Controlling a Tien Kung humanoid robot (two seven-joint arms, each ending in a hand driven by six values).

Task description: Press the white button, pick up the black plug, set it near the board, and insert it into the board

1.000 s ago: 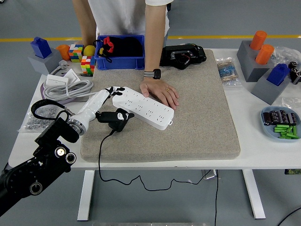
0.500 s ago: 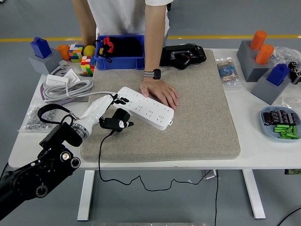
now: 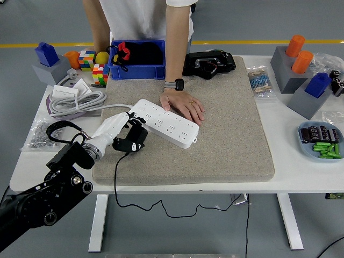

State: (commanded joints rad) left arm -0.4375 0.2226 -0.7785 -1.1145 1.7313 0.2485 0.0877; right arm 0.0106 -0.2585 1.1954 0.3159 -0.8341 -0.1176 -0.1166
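Observation:
A white power strip lies slanted on the grey mat. A person's hand rests flat on its far edge and holds it in place. The black plug lies on the mat just left of the strip's near end, its black cord trailing off the table's front edge. My left hand comes in from the lower left, white with black fingertips. Its fingers are curled around the plug's top. My right hand is out of view.
A blue bin and a black device stand at the mat's far edge. A coiled white cable and adapter lie left of the mat. Coloured cubes, grey blocks with orange and blue pegs and a blue tray line the sides.
My left hand has pulled back from the strip's left end, dropped onto the plug and closed on it. The plug has turned and shifted slightly. The person's hand has stayed put.

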